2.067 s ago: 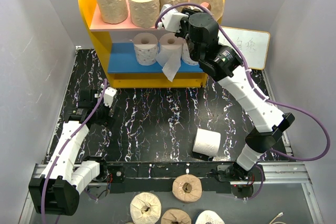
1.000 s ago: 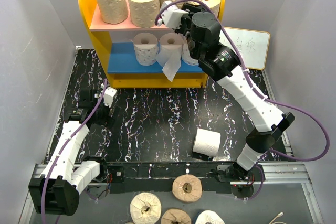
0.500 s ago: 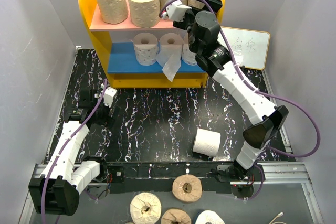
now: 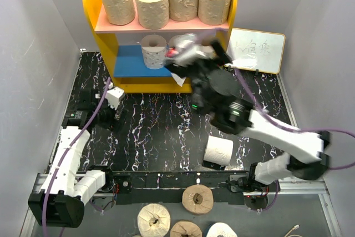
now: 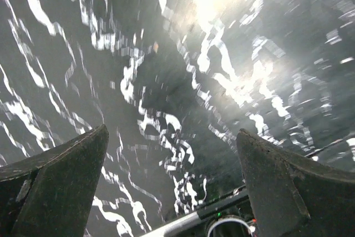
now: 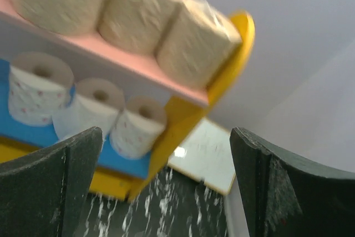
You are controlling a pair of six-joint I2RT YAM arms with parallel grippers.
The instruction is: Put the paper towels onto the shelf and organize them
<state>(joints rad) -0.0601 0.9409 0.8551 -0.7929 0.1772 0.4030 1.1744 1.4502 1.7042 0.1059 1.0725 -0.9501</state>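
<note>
The shelf (image 4: 90, 4) stands at the back, and four tan paper towels (image 4: 152, 5) stand in a row on its pink upper board. On the blue lower board is a white dotted roll (image 4: 154, 51); the rolls beside it are partly hidden by my right arm. The right wrist view shows three white rolls (image 6: 89, 109) there, under the tan rolls (image 6: 141, 12). Another white roll (image 4: 218, 151) lies on the table near the front. My right gripper (image 6: 165, 131) is open and empty, blurred, in front of the shelf's right side. At the left, my left gripper (image 5: 172, 131) hangs open over bare table.
A small white writing board (image 4: 257, 50) leans at the back right next to the shelf. A loose sheet (image 4: 178, 76) hangs over the shelf's lower front. Several more rolls (image 4: 197, 198) lie below the table's front rail. Grey walls close in both sides.
My right gripper opened and let go of the fourth tan roll on the upper board, then drew back in front of the shelf. The left arm shifted slightly.
</note>
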